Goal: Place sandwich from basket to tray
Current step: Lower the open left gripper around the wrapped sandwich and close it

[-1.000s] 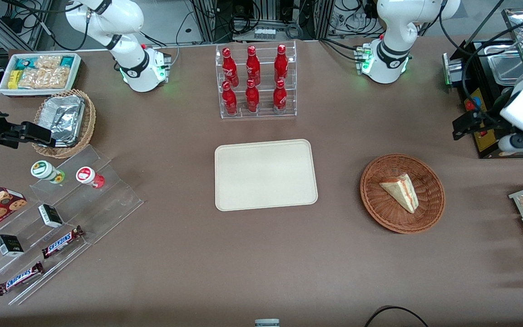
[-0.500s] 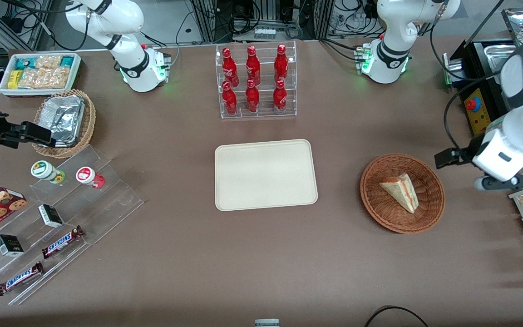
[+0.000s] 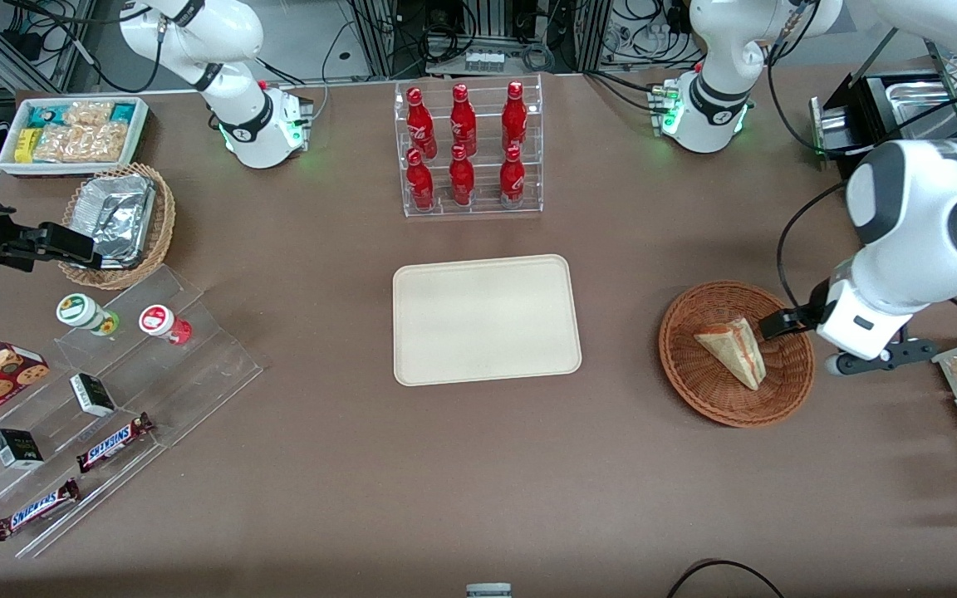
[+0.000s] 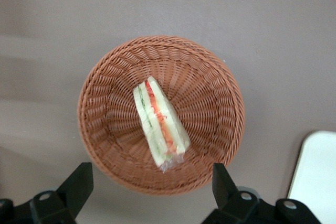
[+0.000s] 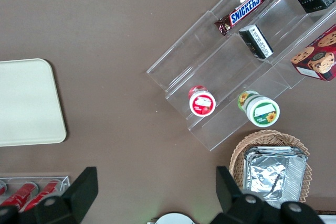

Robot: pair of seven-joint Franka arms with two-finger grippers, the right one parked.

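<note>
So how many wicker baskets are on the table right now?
2. The reddish-brown basket holds the sandwich, under the open gripper. The tan basket with foil sits toward the parked arm's end, beside the snack bin.

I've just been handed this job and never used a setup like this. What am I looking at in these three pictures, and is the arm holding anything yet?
The wide picture looks down on a brown table from the front. The two others come from cameras on the arms' wrists; the black prongs at their edges are gripper fingers.

The working arm's gripper hangs over the edge of the round reddish-brown basket, fingers spread open and holding nothing. Its wrist camera looks straight down into the basket, where the sandwich, a wrapped wedge, lies untouched; the front view shows it too.

The cream tray, where the sandwich should go, lies bare mid-table, beside the basket. Farther from the front camera stands a rack of red bottles. Toward the parked arm's end are snack shelves.
</note>
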